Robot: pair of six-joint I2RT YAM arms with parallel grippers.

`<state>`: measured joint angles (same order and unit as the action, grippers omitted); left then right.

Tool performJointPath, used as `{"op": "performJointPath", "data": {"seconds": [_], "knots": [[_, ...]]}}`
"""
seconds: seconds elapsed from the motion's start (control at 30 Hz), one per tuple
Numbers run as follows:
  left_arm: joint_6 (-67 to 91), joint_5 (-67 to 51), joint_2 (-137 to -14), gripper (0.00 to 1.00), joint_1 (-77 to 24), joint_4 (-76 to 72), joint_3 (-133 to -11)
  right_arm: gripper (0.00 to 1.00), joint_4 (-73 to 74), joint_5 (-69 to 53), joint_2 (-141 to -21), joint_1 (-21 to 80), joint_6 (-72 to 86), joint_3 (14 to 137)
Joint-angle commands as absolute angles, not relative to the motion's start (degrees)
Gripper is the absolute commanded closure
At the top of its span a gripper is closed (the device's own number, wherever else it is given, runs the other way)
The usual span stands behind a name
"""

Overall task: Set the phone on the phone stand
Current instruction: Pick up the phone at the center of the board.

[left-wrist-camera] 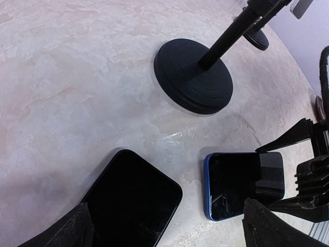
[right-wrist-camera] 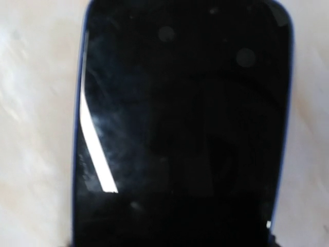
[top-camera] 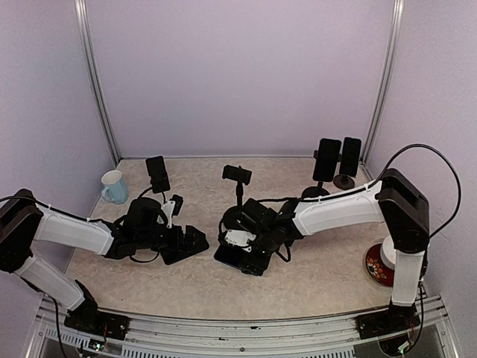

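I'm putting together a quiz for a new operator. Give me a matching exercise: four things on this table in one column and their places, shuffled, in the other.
Things:
1. mug
2. blue-edged phone
3. black phone
4. red patterned disc

Places:
A. at the table's right edge, beside the right arm
B. flat, between the right gripper's fingers
C. far left of the table
D. flat, just ahead of the left gripper

Pairs: 1-C, 2-B, 3-D, 4-A

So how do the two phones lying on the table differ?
The black phone has a dark rim; the blue phone has a blue one. The black phone appears untouched, while the right hand straddles one end of the blue phone. Both lie flat on the table, dark screens up.
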<state>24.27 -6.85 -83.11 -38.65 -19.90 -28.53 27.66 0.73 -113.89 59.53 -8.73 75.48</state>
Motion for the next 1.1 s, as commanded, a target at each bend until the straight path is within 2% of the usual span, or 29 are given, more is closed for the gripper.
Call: {"op": "performJointPath", "data": {"seconds": [0.0,0.47,1.07], "knots": [[25.0,-7.0,-83.2,0.01,-38.8,-21.0,-28.6,0.26,19.8,5.8,-108.0,60.0,-8.9,70.4],[29.2,-14.4,-84.8,0.01,-38.9,-27.5,-28.9,0.27,5.6,10.2,-99.8,60.5,-8.8,60.0],[34.4,-19.1,-85.6,0.01,-42.9,-34.6,-29.6,0.27,-1.9,13.8,-95.6,63.4,-11.0,55.6]]}}
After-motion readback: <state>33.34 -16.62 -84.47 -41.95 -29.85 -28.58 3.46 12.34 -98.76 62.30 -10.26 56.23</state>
